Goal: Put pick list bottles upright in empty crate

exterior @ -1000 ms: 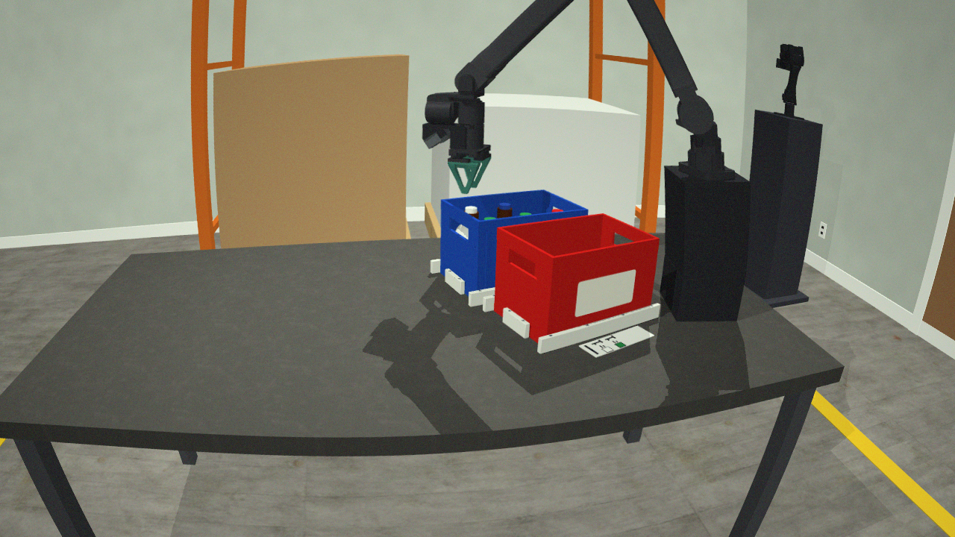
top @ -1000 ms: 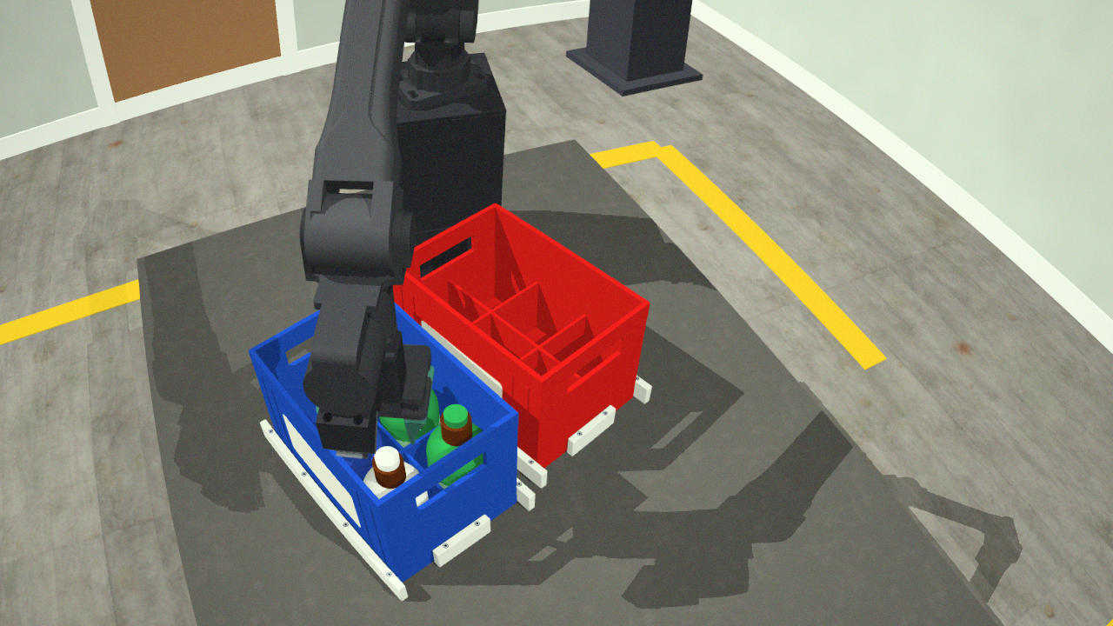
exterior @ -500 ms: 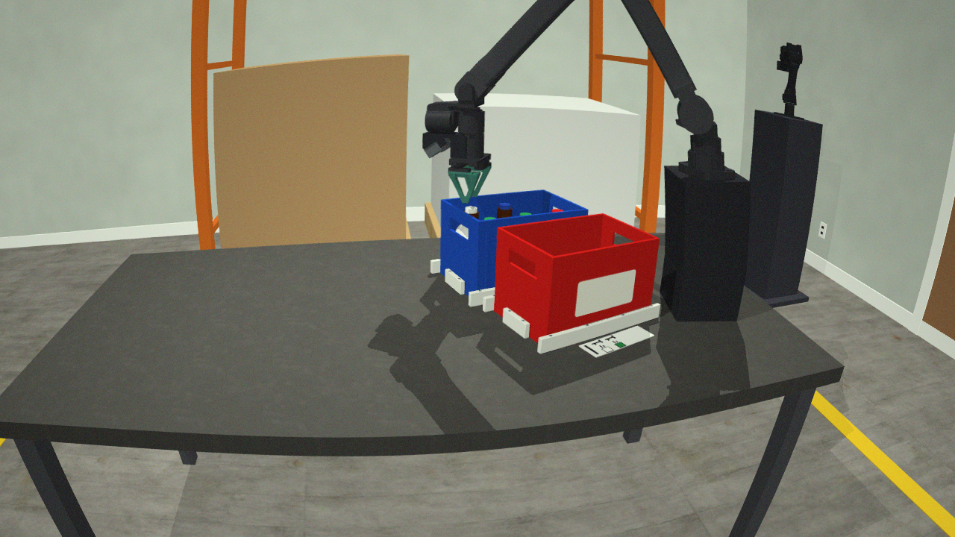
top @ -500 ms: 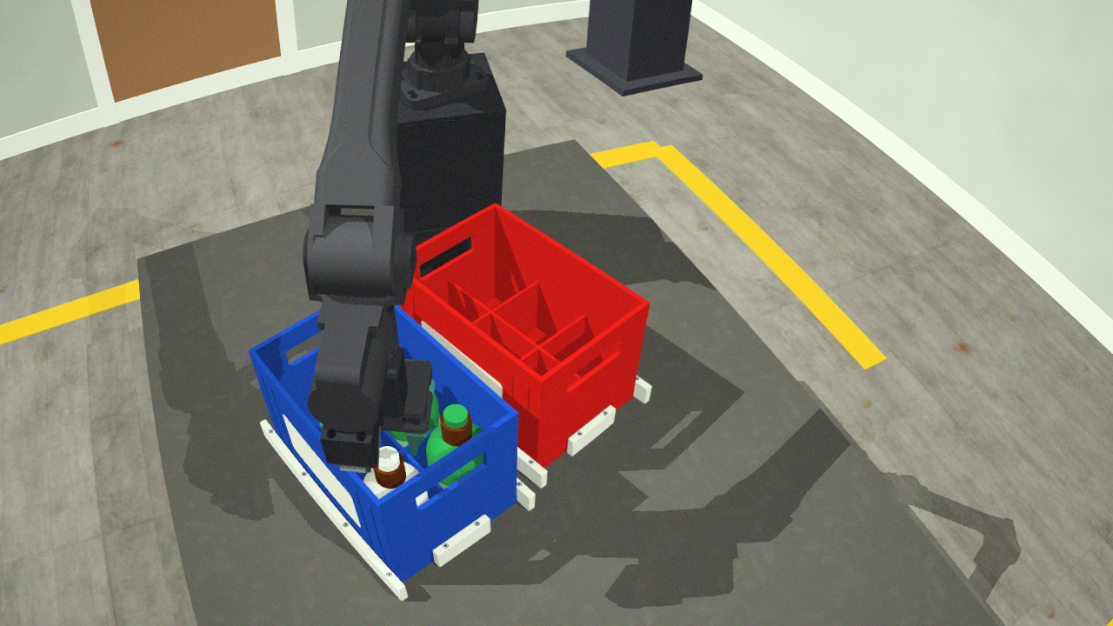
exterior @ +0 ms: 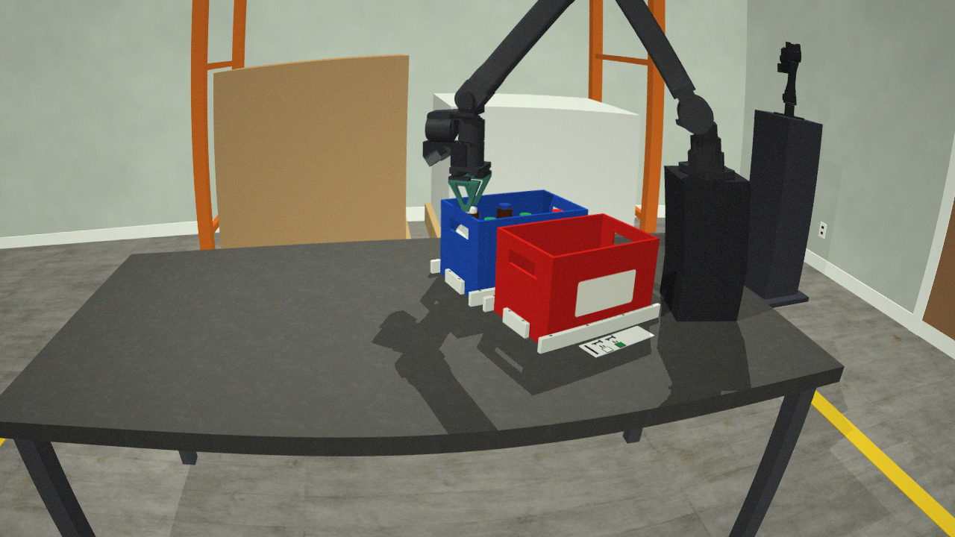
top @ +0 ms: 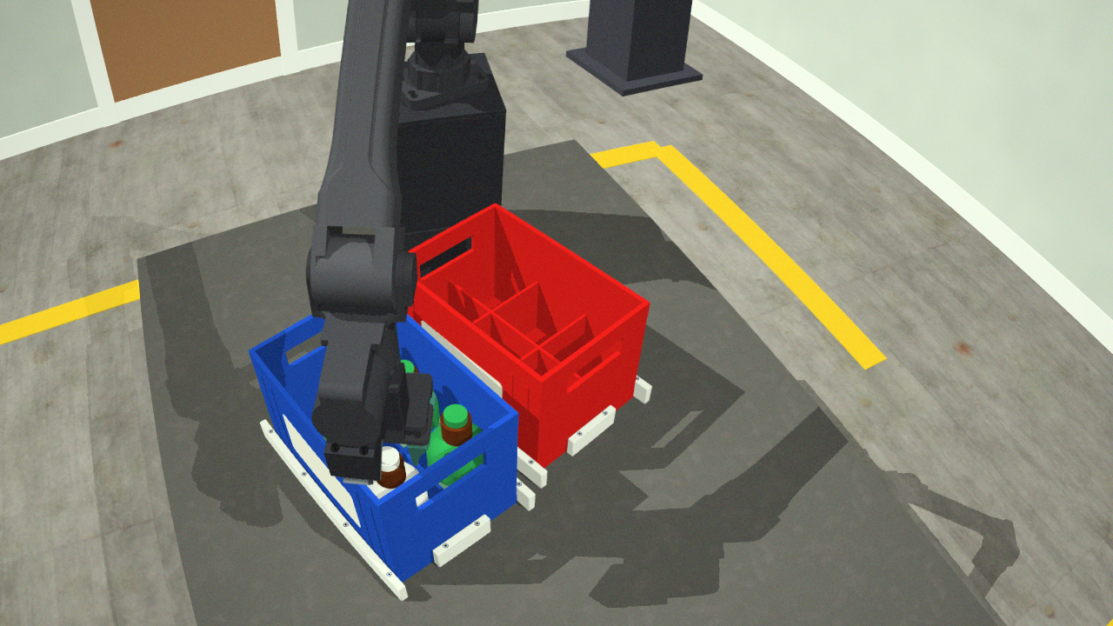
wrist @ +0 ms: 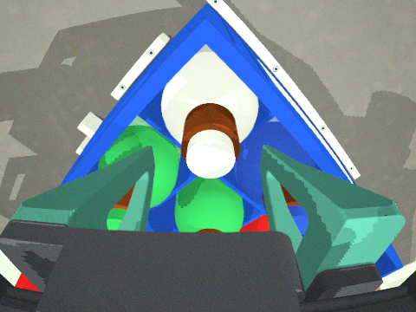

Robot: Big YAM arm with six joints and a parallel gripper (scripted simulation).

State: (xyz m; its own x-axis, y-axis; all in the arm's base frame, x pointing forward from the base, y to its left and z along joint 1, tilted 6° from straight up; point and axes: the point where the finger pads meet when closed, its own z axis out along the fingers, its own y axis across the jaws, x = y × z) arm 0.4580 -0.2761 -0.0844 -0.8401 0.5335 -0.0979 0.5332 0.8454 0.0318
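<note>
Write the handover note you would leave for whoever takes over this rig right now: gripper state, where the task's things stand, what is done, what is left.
Gripper: open, holding nothing, poised over the white-labelled bottle with the white cap, at a corner of the blue crate; fingers straddle the cap but do not touch it.
Blue crate: also holds green-labelled bottles, all upright as far as can be seen.
Red crate: beside the blue one, every compartment empty.
Pick list: on the table in front of the red crate; too small to read here.
Done: nothing moved across.
Left: read the list, then transfer each listed bottle upright.
</note>
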